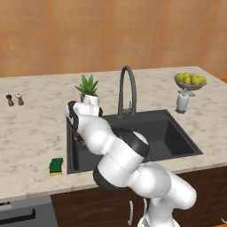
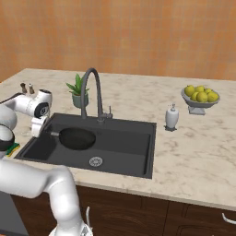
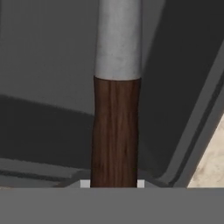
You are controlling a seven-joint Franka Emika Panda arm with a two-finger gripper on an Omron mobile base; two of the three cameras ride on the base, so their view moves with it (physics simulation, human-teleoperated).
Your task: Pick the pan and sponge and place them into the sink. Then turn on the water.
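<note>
The black pan (image 2: 77,138) is held up over the left half of the dark sink (image 2: 133,152), its handle pointing left. My gripper (image 2: 36,133) hangs over the sink's left wall and is shut on that reddish-brown handle (image 3: 115,131), which runs straight up the hand view into a grey metal neck. In the left base view my own arm hides most of the pan. The green and yellow sponge (image 1: 56,166) rests on the counter just left of the sink (image 1: 177,133), near the front edge. No stream comes from the arched faucet (image 1: 127,88).
A potted plant (image 1: 88,88) stands behind the sink's left corner. A white soap dispenser (image 2: 172,116) and a bowl of lemons (image 2: 200,97) sit to the right. Two small shakers (image 1: 14,99) stand far left on the counter.
</note>
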